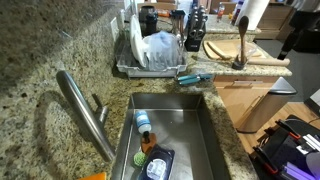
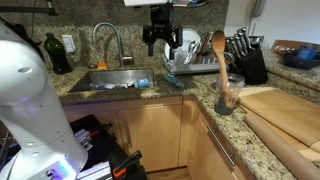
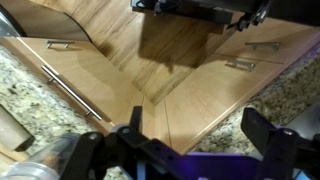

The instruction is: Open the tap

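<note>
Tap (image 1: 87,115) seemingly apart from pincer (image 2: 160,47)

the tap (image 1: 84,108) is brushed steel, with a dull satin sheen along its tube; the sink basin (image 1: 195,125) is steel too, smooth and softly reflective. the surface (image 1: 40,50) is speckled polished stone — glossy under the light. the cabinet doors (image 3: 190,90) are smooth warm wood with slim metal handles (image 3: 65,45). the wooden spoon (image 2: 217,55) looks matt — the gripper (image 2: 160,46) is matt black, the arm's shell (image 2: 30,90) smooth white plastic.
</note>
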`<control>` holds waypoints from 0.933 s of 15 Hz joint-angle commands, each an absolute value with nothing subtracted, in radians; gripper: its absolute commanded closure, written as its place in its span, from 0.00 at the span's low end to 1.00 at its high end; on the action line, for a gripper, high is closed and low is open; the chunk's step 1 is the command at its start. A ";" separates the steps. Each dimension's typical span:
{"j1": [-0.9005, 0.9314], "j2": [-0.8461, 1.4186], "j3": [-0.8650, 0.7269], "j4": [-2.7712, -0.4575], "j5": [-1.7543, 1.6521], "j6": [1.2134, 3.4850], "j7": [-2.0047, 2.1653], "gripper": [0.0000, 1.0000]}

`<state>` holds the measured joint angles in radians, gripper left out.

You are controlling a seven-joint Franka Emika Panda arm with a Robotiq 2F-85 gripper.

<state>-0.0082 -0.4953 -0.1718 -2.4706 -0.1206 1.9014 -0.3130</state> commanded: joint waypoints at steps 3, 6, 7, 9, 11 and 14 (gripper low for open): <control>0.133 -0.295 0.039 -2.476 -0.127 1.955 -0.257 0.00; 0.213 -0.191 0.176 -2.444 -0.175 2.070 -0.166 0.00; 0.230 -0.152 0.219 -2.421 -0.203 2.150 -0.096 0.00; 0.238 -0.099 0.267 -2.392 -0.289 2.290 0.015 0.00; 0.225 -0.122 0.266 -2.419 -0.349 2.414 0.113 0.00; 0.228 -0.128 0.264 -2.417 -0.365 2.410 0.134 0.00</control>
<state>0.2312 -0.1278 0.2587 -2.4175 -0.3698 2.4127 0.1378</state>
